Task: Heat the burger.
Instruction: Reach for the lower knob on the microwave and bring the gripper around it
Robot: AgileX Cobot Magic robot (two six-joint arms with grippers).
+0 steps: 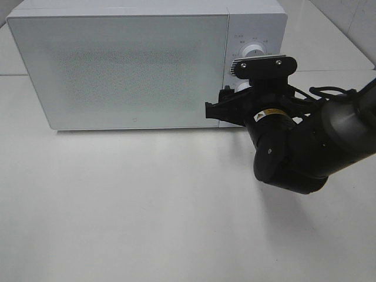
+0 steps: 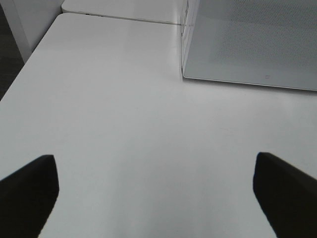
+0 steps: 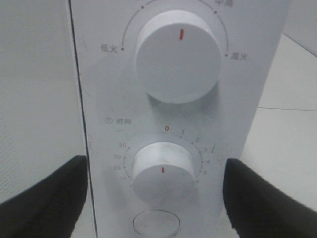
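The burger isn't showing in any view. Door's shut, so it's prob. sitting inside behind the panel, which is a guess, not sth seen. The white box-shaped microwave (image 1: 147, 7) is filling the upper left of the ext. view, w/ its pale speckled door (image 1: 117, 70) lying flush. So loading and closing are looking done.

What's left, by my reading, is setting heat/time and starting it. The right gripper (image 3: 156, 196) is hovering at the control panel, right of centre in the ext. view. Its black jaws are standing wide apart either side of the small white timer knob (image 3: 163, 171), not touching it and holding nothing. Above that, the large white power knob (image 3: 178, 57) is showing its red mark pointing up. Can't tell whether the timer's been turned yet.

The left gripper (image 2: 158, 198) is hanging over the bare white table (image 2: 124, 148), jaws fully apart, empty.
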